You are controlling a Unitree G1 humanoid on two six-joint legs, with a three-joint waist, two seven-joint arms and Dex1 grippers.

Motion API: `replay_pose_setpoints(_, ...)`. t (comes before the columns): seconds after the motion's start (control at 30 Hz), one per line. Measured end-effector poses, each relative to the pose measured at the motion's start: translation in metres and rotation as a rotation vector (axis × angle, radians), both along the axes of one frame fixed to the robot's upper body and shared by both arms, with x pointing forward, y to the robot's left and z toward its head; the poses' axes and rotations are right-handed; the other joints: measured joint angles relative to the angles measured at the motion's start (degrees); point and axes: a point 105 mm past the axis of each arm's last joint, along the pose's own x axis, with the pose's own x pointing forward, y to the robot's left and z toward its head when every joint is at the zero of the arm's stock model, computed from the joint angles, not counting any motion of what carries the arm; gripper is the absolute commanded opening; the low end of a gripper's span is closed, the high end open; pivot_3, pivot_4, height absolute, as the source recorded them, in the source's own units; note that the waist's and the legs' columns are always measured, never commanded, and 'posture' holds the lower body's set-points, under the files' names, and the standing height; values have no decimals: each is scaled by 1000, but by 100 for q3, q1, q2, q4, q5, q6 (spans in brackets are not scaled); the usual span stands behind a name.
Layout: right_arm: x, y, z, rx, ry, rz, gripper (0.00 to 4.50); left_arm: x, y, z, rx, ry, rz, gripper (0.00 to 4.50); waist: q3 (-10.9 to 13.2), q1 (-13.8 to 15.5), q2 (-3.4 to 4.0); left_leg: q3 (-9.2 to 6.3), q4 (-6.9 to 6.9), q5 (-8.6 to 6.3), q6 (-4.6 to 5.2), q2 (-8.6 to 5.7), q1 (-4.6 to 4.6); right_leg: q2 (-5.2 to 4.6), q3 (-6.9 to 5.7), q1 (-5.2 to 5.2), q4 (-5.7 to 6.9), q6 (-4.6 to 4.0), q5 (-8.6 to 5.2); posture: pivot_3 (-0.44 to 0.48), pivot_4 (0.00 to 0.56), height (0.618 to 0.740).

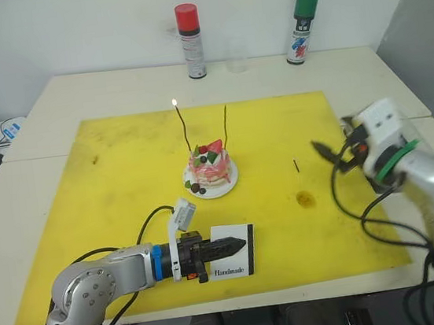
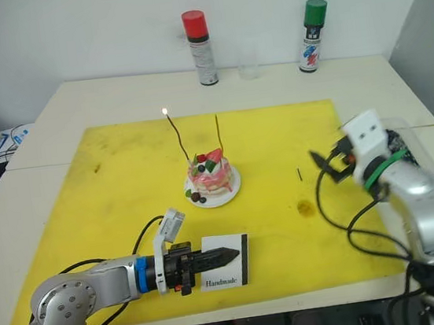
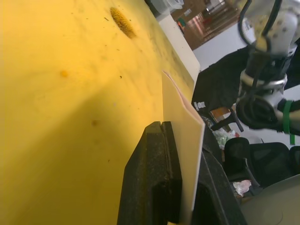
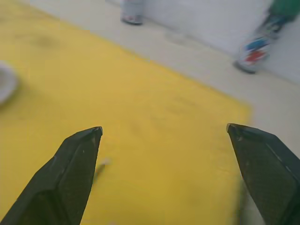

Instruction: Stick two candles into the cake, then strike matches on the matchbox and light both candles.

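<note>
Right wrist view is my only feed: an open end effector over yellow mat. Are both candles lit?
Observer: No. The left candle carries a flame; the right candle is unlit. Both stand in the cake.
Operator: Where is the matchbox?
Observer: In front of the cake. The left end effector is shut on the matchbox.
Operator: Any match nearby for me?
Observer: One match lies on the yellow mat, between the cake and the empty right end effector.
</note>
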Motion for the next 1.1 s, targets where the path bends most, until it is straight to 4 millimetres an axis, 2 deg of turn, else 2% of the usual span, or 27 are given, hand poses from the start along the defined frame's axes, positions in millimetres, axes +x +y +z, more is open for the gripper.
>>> replay_pose_setpoints(0.07,0,13,-13,10,11,16,4451,0,0,0,1,0,0,0,0,4,0,6,1,0,0,-3,-1,-5,3,0,-3,2,2,0,150,740)
replay_pose_setpoints(0.2,9,21,-26,37,-20,-30,4451,0,1,0,8,1,0,0,0,-5,0,2,3,0,0,2,2,0,1,0,1,5,3,0,150,740)
replay_pose_setpoints(0.43,21,21,-60,92,76,-127,4451,-1,5,4,16,-7,5,0,0,-5,0,3,2,0,0,4,2,2,2,-1,2,-21,14,0,150,740)
replay_pose_setpoints(0.53,27,20,-60,94,82,-156,4451,0,7,3,24,-5,12,0,0,-6,0,1,2,0,0,5,2,2,0,-1,2,-21,14,0,150,740)
replay_pose_setpoints(0.63,30,20,-61,97,102,-173,3815,-1,8,4,24,-4,15,0,0,-6,0,0,2,0,0,5,2,2,0,0,3,-21,14,0,150,740)
replay_pose_setpoints(0.97,29,31,-63,143,184,-167,215,-1,8,3,31,-1,20,0,-2,-3,-2,0,2,0,0,4,2,1,0,1,2,-20,15,0,150,740)
replay_pose_setpoints(1.0,28,31,-62,148,189,-167,47,-1,8,3,31,0,21,0,-2,-3,-2,0,2,0,-1,4,2,1,-1,1,2,-20,14,0,150,740)
replay_pose_setpoints(1.1,28,31,-61,165,204,-167,47,-2,9,3,33,1,21,0,-2,-3,-2,1,2,0,0,4,2,2,-1,1,2,-21,14,0,150,740)
